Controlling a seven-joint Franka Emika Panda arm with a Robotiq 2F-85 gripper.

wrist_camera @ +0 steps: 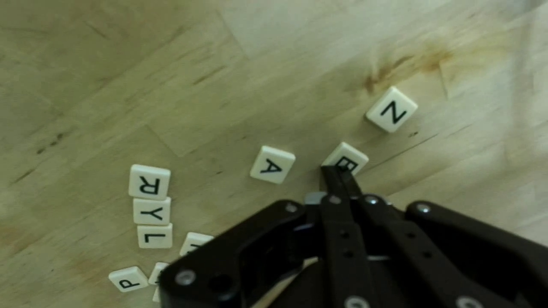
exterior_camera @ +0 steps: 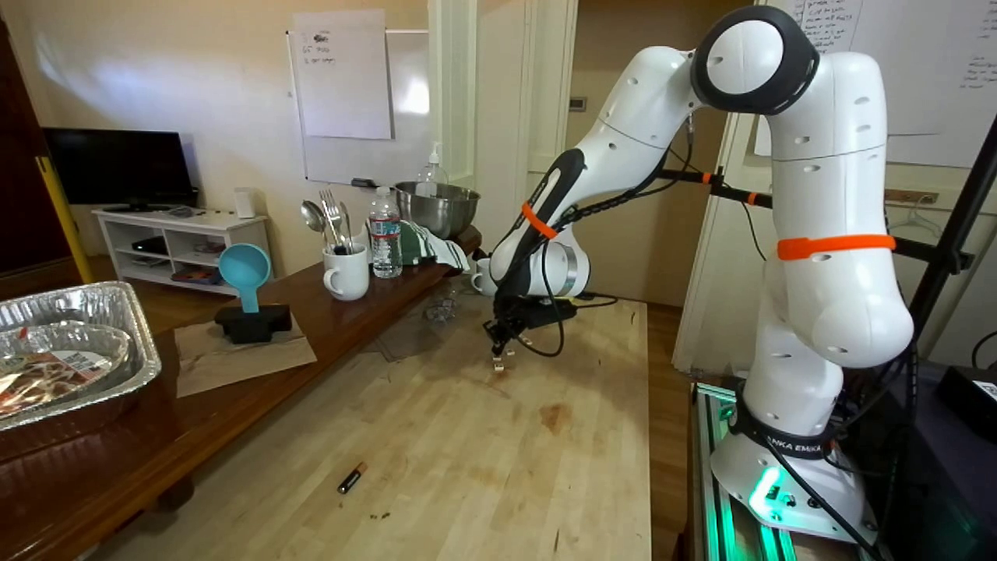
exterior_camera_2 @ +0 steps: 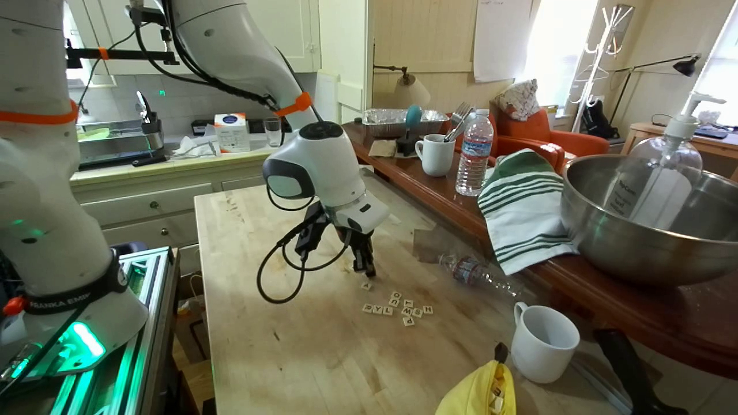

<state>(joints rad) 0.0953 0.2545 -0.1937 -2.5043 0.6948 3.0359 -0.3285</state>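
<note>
Claw [wrist_camera: 336, 168]: tips together, overlapping partly hidden letter tile [wrist_camera: 352, 155] in wrist view, contact unclear. Lies well in from robot-side edge of tabletop [exterior_camera: 530, 483]. Tile A [wrist_camera: 272, 165], tile N [wrist_camera: 392, 109] near.

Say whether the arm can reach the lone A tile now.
Probably yes: in the wrist view nothing covers the A tile or stands between it and the gripper, though the shut jaws would need opening.
</note>
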